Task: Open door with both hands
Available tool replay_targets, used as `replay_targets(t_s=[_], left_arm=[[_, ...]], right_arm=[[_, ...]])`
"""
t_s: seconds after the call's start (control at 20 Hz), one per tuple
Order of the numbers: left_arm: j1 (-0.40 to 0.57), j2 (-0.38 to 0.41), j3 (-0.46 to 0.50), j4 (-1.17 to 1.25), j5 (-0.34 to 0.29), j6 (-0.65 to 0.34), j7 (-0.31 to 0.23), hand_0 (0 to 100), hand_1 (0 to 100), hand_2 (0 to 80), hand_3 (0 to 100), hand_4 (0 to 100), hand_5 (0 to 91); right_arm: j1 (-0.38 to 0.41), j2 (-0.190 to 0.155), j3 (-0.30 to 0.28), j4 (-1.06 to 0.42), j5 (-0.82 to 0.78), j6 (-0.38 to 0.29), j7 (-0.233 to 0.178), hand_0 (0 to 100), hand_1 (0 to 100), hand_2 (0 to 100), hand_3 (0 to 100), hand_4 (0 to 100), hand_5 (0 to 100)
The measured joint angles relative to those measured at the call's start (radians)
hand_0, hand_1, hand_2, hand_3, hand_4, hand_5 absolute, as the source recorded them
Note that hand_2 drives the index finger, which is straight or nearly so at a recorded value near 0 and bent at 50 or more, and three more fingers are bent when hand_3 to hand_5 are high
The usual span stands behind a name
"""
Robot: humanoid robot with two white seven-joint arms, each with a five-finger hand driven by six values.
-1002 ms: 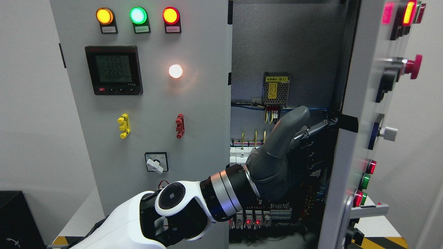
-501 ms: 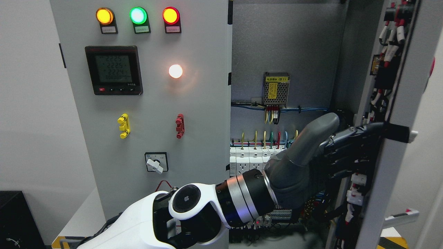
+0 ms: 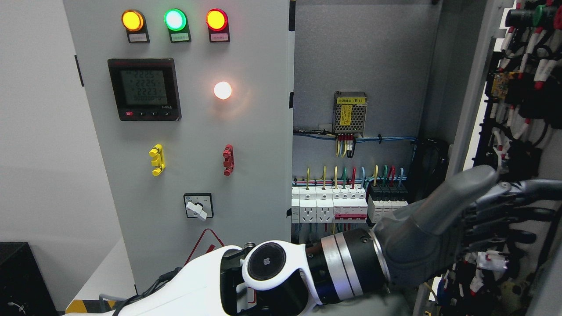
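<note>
At right, left hand fingers partly leave frame.

We see a matt grey painted metal door, a glossy white plastic arm shell, a brushed metal wrist ring, and a matt grey left hand.

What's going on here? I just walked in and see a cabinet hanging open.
A humanoid robot is opening the right door of an electrical cabinet. Its left hand, reaching across from the lower left, is stretched out against the door's wired inner side, fingers extended. The door stands wide open, showing the breakers and power supply inside. The left door is shut. No right hand shows.
</note>
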State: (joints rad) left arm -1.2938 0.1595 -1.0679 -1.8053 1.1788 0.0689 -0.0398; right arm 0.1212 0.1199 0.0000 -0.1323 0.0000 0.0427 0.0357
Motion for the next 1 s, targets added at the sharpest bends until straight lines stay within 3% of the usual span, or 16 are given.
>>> replay_targets(t_s=[1.0], left_arm=[[-0.055, -0.212, -0.049, 0.169, -0.005, 0.034, 0.002, 0, 0, 0.0, 0, 0, 0.0]], right_arm=[[0.000, 0.000, 0.000, 0.000, 0.000, 0.000, 0.000, 0, 0, 0, 0, 0, 0]])
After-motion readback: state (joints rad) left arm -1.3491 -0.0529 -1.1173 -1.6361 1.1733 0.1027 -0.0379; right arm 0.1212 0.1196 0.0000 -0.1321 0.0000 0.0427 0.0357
